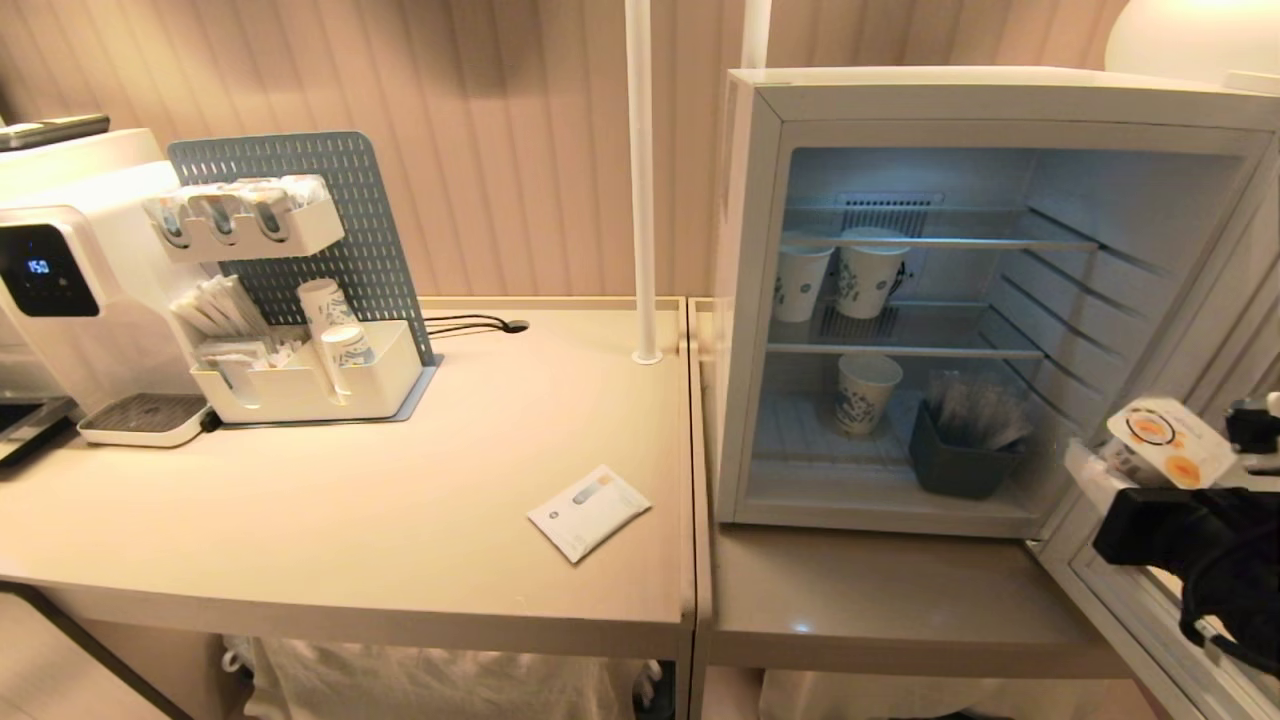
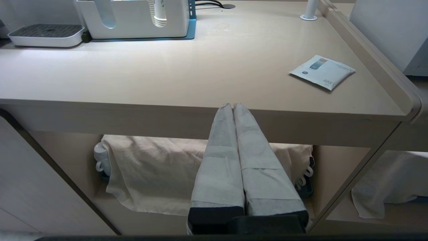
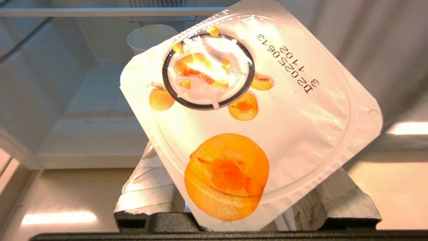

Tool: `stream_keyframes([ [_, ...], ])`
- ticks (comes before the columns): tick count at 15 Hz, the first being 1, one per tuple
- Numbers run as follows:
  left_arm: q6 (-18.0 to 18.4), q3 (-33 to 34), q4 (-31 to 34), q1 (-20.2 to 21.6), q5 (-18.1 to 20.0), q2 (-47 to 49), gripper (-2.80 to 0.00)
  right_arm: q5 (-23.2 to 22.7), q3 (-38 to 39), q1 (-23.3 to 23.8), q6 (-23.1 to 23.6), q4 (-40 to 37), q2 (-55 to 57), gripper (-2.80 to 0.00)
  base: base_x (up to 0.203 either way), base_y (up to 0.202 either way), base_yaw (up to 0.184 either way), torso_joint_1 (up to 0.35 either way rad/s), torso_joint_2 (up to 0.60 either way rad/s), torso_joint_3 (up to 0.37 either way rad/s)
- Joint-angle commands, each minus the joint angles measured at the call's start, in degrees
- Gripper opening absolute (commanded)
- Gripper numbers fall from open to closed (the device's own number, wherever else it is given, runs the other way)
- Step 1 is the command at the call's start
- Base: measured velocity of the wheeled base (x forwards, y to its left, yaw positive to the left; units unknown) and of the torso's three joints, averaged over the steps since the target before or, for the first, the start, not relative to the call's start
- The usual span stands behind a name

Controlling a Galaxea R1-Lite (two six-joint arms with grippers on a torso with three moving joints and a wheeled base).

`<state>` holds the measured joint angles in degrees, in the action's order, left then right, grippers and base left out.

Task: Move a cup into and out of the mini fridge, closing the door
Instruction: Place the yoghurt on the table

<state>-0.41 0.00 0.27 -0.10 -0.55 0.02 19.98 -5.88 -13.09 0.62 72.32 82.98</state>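
Note:
The mini fridge (image 1: 760, 300) stands open on the right table, lit inside, with clear glass shelves. Its door (image 1: 1120, 600) is swung out toward me at the lower right. My right gripper (image 1: 1140, 462) hangs just outside the fridge's right front corner, above the open door. It is shut on the cup (image 1: 1170, 440), small and white, whose sealed lid shows peach pictures (image 3: 254, 110). That lid hides the fingertips; taped fingers (image 3: 150, 180) show on either side of it. My left gripper (image 2: 233, 106) is parked below the left table's front edge, shut and empty.
Three paper cups (image 1: 868, 280) and a dark bin of sachets (image 1: 960, 455) sit inside the fridge. A white sachet (image 1: 588, 512) lies on the left table. A water dispenser (image 1: 60, 290), a pegboard organizer (image 1: 300, 300) and a white pole (image 1: 640, 180) stand behind it.

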Motion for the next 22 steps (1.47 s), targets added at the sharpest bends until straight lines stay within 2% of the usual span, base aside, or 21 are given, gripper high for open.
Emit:
stream_keyframes([
  [1,-0.02,0.00,0.00,0.01,-0.07,0.07,-2.80,0.20,2.51,0.06,0.04,0.33,-5.89,-2.80,0.000,0.000,0.000,0.000,0.00,0.000],
  [3,-0.11,0.00,0.00,0.01,0.02,0.07,-2.80,1.09,4.40,0.09,0.15,-0.21,-10.34,-2.80,0.000,0.000,0.000,0.000,0.00,0.000],
  [5,-0.20,0.00,0.00,0.01,-0.07,0.07,-2.80,4.17,5.64,0.08,0.34,-2.64,-14.66,-2.80,0.000,0.000,0.000,0.000,0.00,0.000],
  [9,-0.20,0.00,-0.07,0.01,0.02,0.07,-2.80,10.49,5.62,0.01,1.08,-13.72,-26.45,-2.80,0.000,0.000,0.000,0.000,0.00,0.000],
  [12,-0.21,0.00,-0.09,0.01,-0.07,0.07,-2.80,18.43,4.64,0.01,1.24,-25.21,-34.80,-2.80,0.000,0.000,0.000,0.000,0.00,0.000],
  [14,-0.55,0.00,-0.09,0.01,0.02,0.07,-2.80,23.81,4.54,0.63,2.28,-28.73,-39.47,-2.80,0.000,0.000,0.000,0.000,0.00,0.000],
  [16,-0.55,0.00,-0.09,0.01,0.02,0.07,-2.80,25.34,4.82,4.85,3.77,-32.30,-44.49,-2.80,0.000,0.000,0.000,0.000,0.00,0.000],
  [19,-0.55,0.00,-0.09,0.01,0.02,0.07,-2.80,25.73,5.46,8.13,4.10,-38.12,-52.97,-2.80,0.000,0.000,0.000,0.000,0.00,0.000],
  [22,-0.55,0.00,-0.09,0.01,0.02,0.07,-2.80,25.56,5.48,10.59,3.98,-47.70,-64.19,-2.80,0.000,0.000,0.000,0.000,0.00,0.000],
])
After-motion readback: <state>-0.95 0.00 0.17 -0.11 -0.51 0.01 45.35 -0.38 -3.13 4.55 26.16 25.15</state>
